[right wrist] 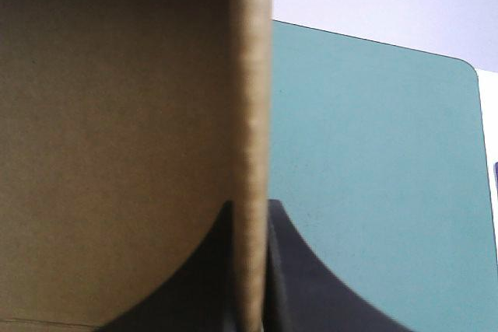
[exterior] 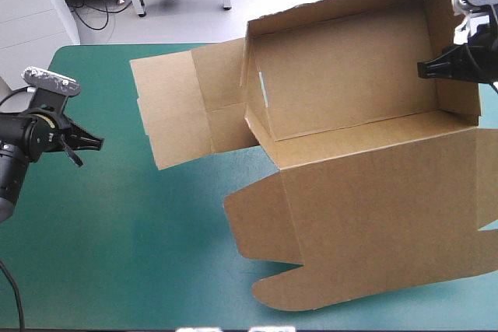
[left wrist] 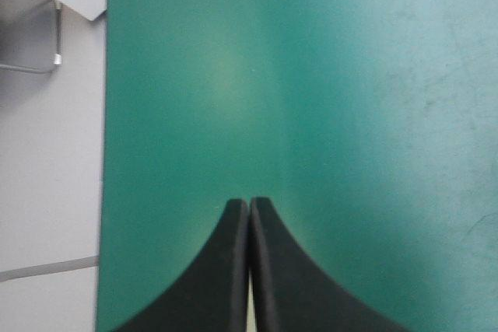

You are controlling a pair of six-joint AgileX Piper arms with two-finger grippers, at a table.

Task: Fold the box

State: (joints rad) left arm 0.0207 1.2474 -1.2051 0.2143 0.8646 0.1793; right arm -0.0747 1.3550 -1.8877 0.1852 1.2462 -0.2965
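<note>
Your right gripper [exterior: 424,69], upper right, is clamped on the brown box [exterior: 342,75] at its end wall; hold that wall upright and bring the left gripper [exterior: 97,143], clenched empty mid-left, to the flaps [exterior: 175,110].

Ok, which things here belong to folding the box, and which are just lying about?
Job:
the box
right gripper, shut on the box
left gripper, shut, empty

Lying about:
only the teal-green cover underneath
</note>
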